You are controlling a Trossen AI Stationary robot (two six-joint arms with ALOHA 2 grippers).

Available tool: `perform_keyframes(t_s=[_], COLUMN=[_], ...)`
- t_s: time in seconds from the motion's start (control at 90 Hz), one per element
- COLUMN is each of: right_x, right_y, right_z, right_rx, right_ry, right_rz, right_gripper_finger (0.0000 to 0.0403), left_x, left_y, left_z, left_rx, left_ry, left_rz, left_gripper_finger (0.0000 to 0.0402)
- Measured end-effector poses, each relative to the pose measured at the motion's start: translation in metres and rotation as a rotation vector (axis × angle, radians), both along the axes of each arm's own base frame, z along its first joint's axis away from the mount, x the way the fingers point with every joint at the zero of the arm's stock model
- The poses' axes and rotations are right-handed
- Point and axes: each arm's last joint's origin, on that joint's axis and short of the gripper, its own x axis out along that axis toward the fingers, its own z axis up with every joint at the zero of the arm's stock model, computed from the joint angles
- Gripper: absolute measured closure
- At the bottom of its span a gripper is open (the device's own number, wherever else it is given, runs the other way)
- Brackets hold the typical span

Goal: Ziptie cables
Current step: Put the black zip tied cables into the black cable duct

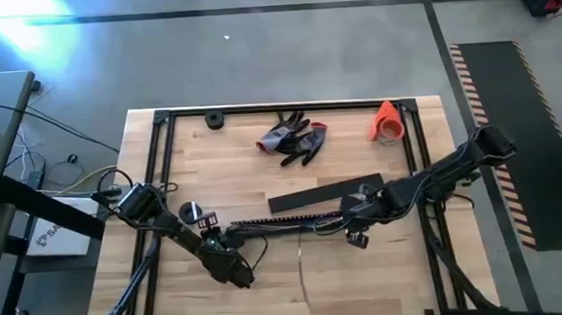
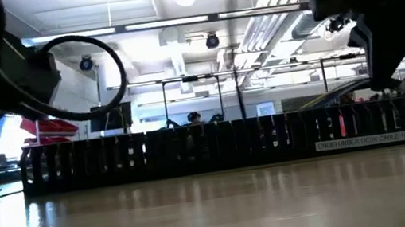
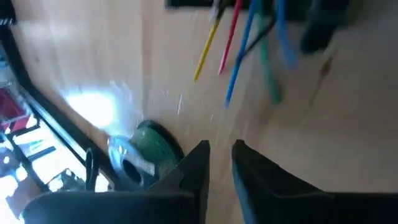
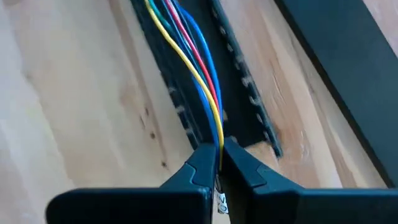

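The cables [image 4: 196, 59], thin yellow, red, blue and green wires, lie inside a long black slotted channel [image 1: 275, 223] across the table's middle. My right gripper [image 4: 219, 158] is at the channel's right end [image 1: 352, 229], shut on the wires. Their loose ends [image 3: 236, 56] fan out on the wood ahead of my left gripper [image 3: 221, 155]. That gripper hovers near the table's front left [image 1: 241, 274], narrowly open with nothing between its fingers. My right gripper pinches the wire bundle [image 4: 218, 138] between its two fingertips, just where the wires leave the channel's end. The fingers slant down from the table's right, roughly in line with the wires. Beyond the fingers the wires lie in the channel.
A flat black strip [image 1: 324, 194] lies behind the channel. Grey-and-red gloves [image 1: 294, 137], an orange cone-shaped thing [image 1: 387, 121] and a black roll [image 1: 213, 120] sit at the far edge. A green spool [image 3: 149, 149] lies beside my left gripper. Black frame rails [image 1: 164, 165] border the table.
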Motion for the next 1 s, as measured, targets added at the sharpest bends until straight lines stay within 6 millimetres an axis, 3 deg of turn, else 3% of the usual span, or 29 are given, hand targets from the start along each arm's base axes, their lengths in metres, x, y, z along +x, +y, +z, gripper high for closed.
perform_keyframes(t_s=[0.222, 0.422, 0.822, 1.0], right_x=[0.002, 0.008, 0.023, 0.023], right_y=[-0.006, -0.013, -0.010, -0.009], right_z=[-0.001, -0.002, -0.011, -0.011], right_rx=[0.024, 0.079, 0.121, 0.128], right_ry=[0.028, 0.023, -0.033, -0.037], right_rz=[0.020, 0.040, 0.095, 0.141], right_gripper_finger=[0.0403, 0.0403, 0.0403, 0.0403], left_x=[-0.007, -0.001, -0.017, -0.012], left_y=[-0.006, -0.019, -0.021, -0.020], left_z=[0.007, 0.030, 0.095, 0.108], left_rx=[0.075, 0.134, 0.084, 0.045], left_ry=[-0.042, -0.173, -0.683, -0.882], left_rz=[0.082, 0.133, 0.226, 0.197], left_gripper_finger=[0.0337, 0.0337, 0.0337, 0.0337])
